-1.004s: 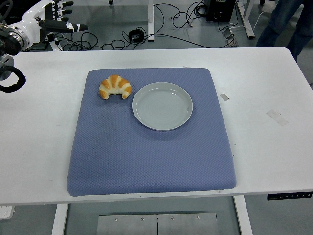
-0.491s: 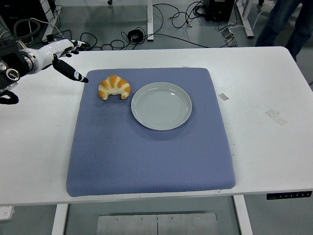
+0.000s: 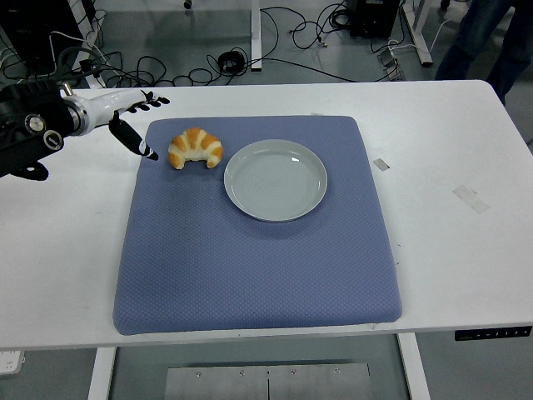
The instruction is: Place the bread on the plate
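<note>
Bread lies untouched on the blue mat just left of the empty plate, while the left robot hand, fingers spread and empty, has dropped closer, ready to grasp.

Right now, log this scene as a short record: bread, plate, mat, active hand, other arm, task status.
bread: croissant lying on the blue mat, just left of the plate, not touching it
plate: grey plate, empty, on the mat's far half
mat: blue mat on the white table
active hand: left hand, fingers spread, left of the croissant, holding nothing
other arm: right arm not in view
task status: bread not yet grasped, not on plate
</note>
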Controlling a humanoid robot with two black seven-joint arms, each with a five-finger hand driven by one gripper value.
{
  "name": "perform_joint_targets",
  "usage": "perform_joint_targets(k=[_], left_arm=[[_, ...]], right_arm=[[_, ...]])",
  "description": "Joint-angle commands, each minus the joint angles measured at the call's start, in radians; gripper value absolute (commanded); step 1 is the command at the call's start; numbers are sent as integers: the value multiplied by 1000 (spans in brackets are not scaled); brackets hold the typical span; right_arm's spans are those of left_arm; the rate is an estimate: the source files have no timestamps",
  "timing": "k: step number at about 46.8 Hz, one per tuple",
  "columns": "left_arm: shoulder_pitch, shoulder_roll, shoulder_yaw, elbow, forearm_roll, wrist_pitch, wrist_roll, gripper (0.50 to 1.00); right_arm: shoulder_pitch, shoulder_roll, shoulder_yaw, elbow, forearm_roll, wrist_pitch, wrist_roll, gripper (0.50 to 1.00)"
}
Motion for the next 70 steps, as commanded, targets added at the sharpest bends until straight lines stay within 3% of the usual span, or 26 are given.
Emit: perform_joint_targets(k=[1, 17, 34, 55, 70], left_arm=[[4, -17, 0, 14, 0, 0, -2, 977], [46, -113, 0, 115, -1, 22, -6, 972], [54, -118, 0, 149, -9, 23, -59, 965], [80, -153, -13, 182, -20, 66, -134, 939], [84, -179, -5, 199, -43, 89, -137, 912]], right_arm=[[-2, 0, -1, -1, 0, 0, 0, 1000], [0, 0, 0, -1, 0, 0, 0, 1000], [0, 0, 0, -1, 0, 0, 0, 1000], [0, 0, -1, 1, 0, 0, 0, 1000], [0, 0, -1, 1, 0, 0, 0, 1000]])
